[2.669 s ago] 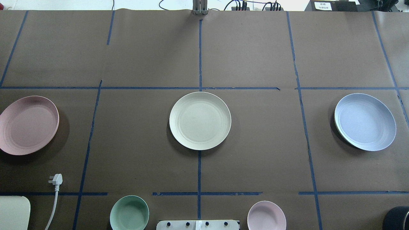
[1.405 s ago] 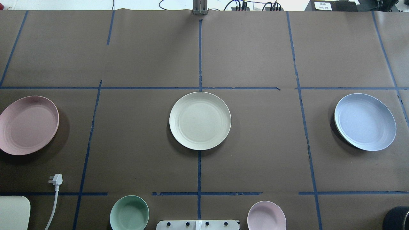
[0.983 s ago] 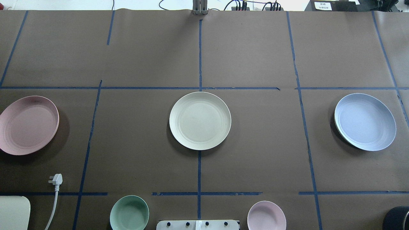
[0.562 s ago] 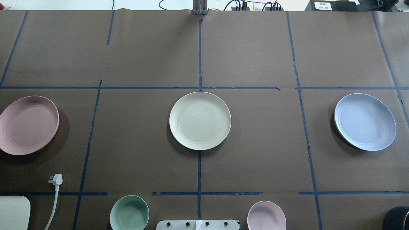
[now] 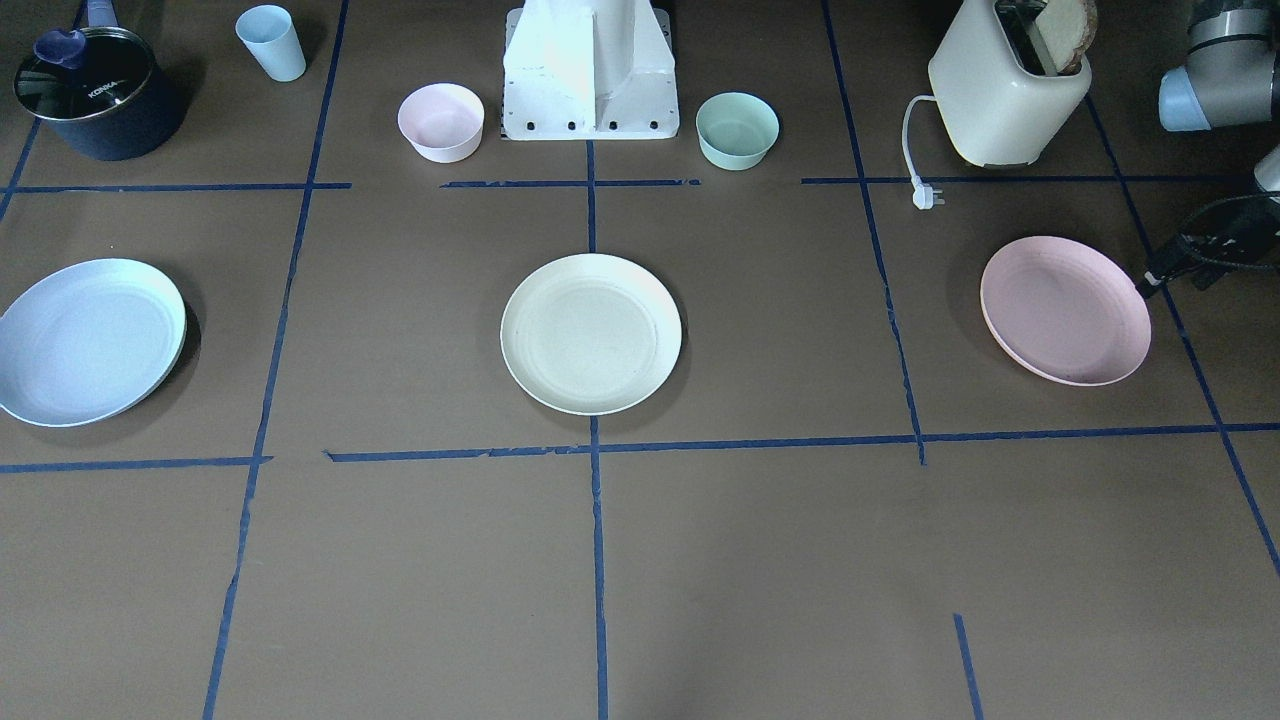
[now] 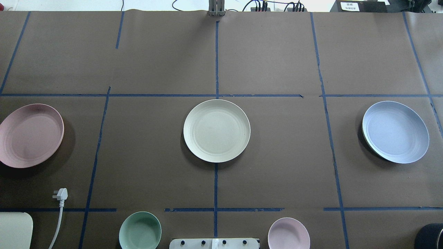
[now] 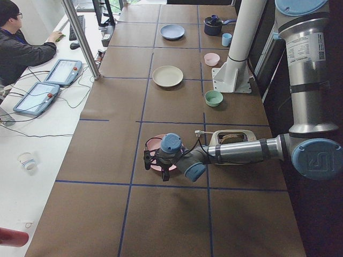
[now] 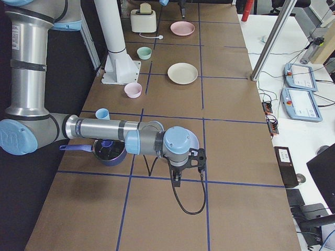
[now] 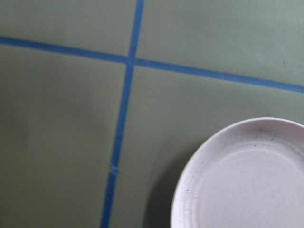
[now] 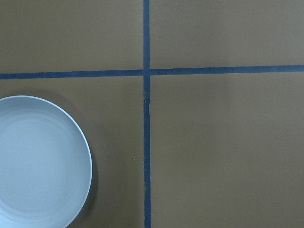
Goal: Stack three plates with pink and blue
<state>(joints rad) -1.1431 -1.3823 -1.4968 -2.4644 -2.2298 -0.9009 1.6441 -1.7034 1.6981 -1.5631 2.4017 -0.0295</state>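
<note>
Three plates lie flat and well apart on the brown papered counter [image 6: 277, 166]: the cream plate [image 6: 216, 130] at the centre, the pink plate [image 6: 30, 135] toward the robot's left end, the blue plate [image 6: 395, 131] toward its right. None is stacked yet. Near the robot's base stand a mint bowl [image 5: 737, 128] and a pink bowl [image 5: 441, 120]. The front-facing and side views show what the overhead view cuts off: a toaster [image 5: 1005, 95] with a slice of bread [image 5: 1065, 20] in its slot, a blue cup [image 5: 271, 42] and a dark pot [image 5: 95, 95]. The side views show the arms' ends. There the left gripper [image 7: 165, 174] hangs over the pink plate and the right gripper [image 8: 177, 180] beside the blue plate, neither holding anything that can be seen. Both grippers are wide open.
</note>
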